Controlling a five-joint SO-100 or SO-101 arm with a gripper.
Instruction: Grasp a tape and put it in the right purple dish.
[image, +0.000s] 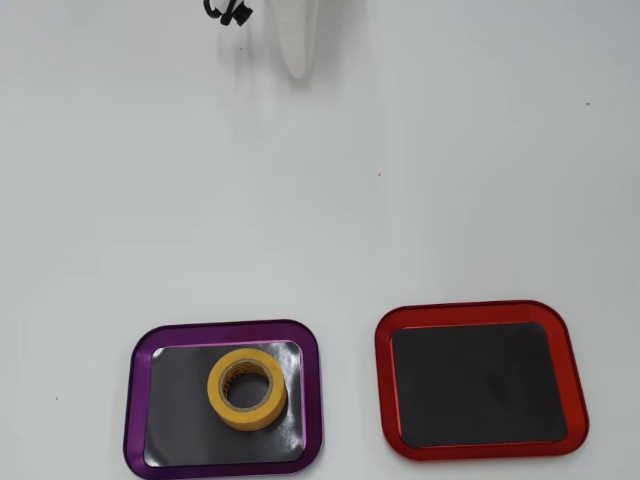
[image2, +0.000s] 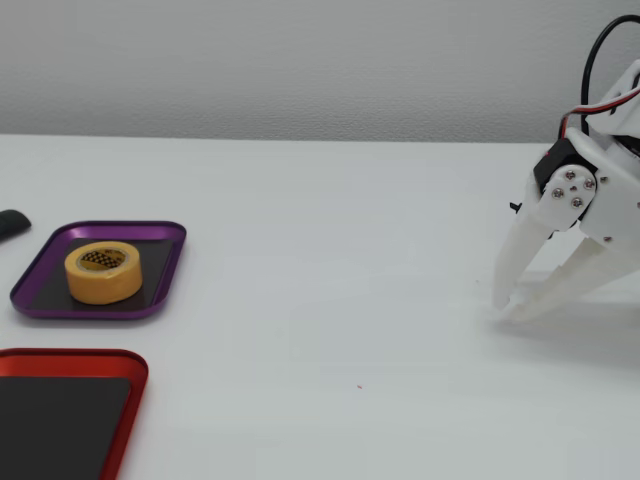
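The yellow tape (image: 226, 392) lies flat inside the purple dish (image: 136, 400), at the bottom left of the overhead view. In the fixed view the tape (image2: 103, 283) sits in the purple dish (image2: 100, 313) at the far left. My white gripper (image2: 506, 308) is far away at the right of the fixed view. Its tips are close together, touch the table and hold nothing. In the overhead view only the gripper's tip (image: 297, 66) shows, at the top edge.
A red-rimmed tray (image: 383, 385) with a dark mat lies beside the purple dish; it also shows in the fixed view (image2: 75, 355). A small black object (image2: 10, 223) lies at the left edge. A black cable (image: 228, 12) shows by the arm.
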